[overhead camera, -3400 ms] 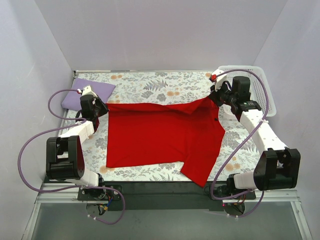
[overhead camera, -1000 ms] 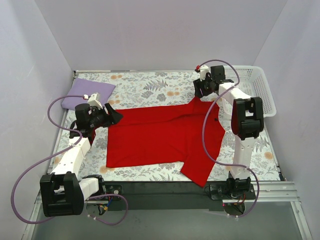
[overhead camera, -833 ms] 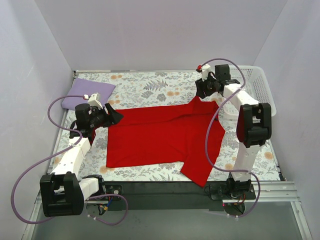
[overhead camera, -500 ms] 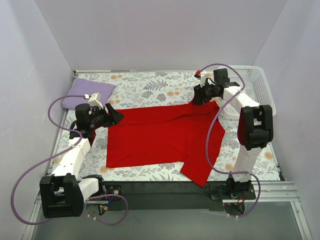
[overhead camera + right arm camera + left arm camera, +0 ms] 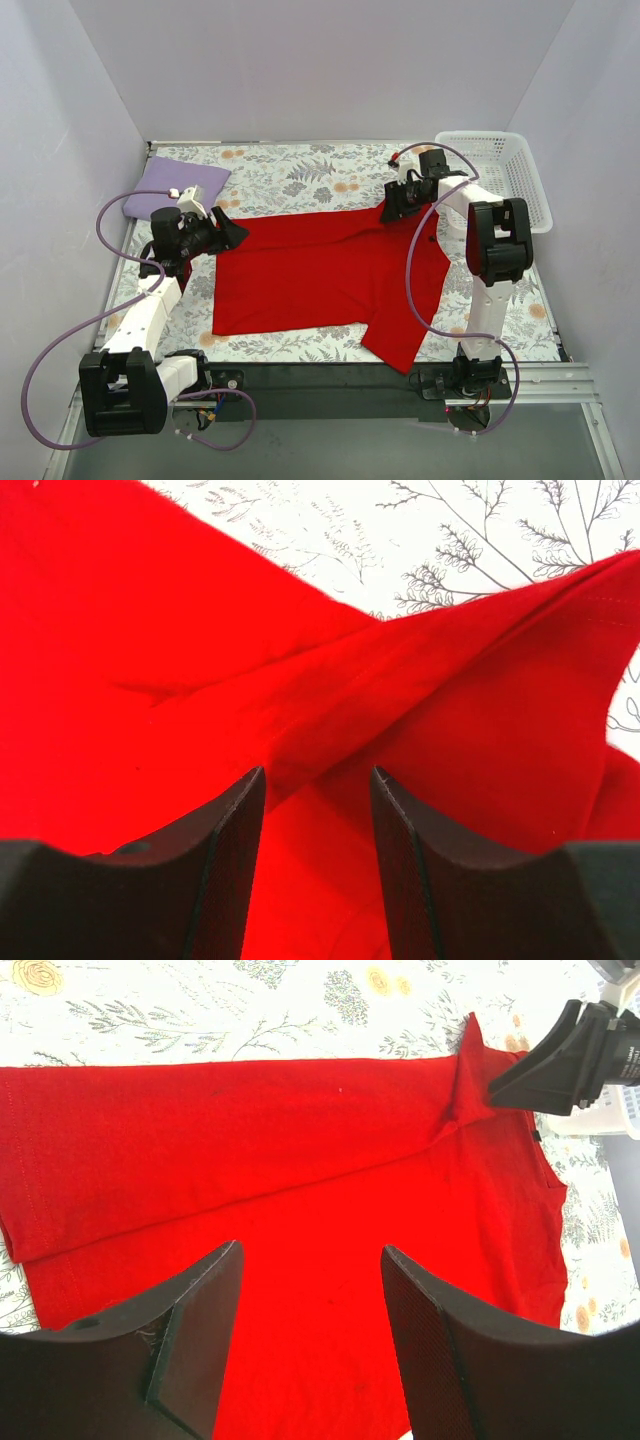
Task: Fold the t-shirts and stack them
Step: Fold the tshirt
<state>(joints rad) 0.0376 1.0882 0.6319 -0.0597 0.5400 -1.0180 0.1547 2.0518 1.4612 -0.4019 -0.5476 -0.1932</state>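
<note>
The red t-shirt lies spread across the middle of the bench, its long axis running from 9 to 3 o'clock. Its far edge is folded over into a band, and one sleeve points towards 5 o'clock at the near edge. Its far corner at 2 o'clock comes to a peak at my right gripper. In the right wrist view those fingers stand partly apart with a ridge of red cloth between them; I cannot tell whether they pinch it.

My left gripper hovers at the shirt's 9 o'clock end, its fingers spread wide and holding nothing. The lavender t-shirt sits folded at 10 o'clock, well apart from the red one.

A grey floral cloth covers the bench. A white lattice basket stands at 2 o'clock. Plain pale walls close in three sides.
</note>
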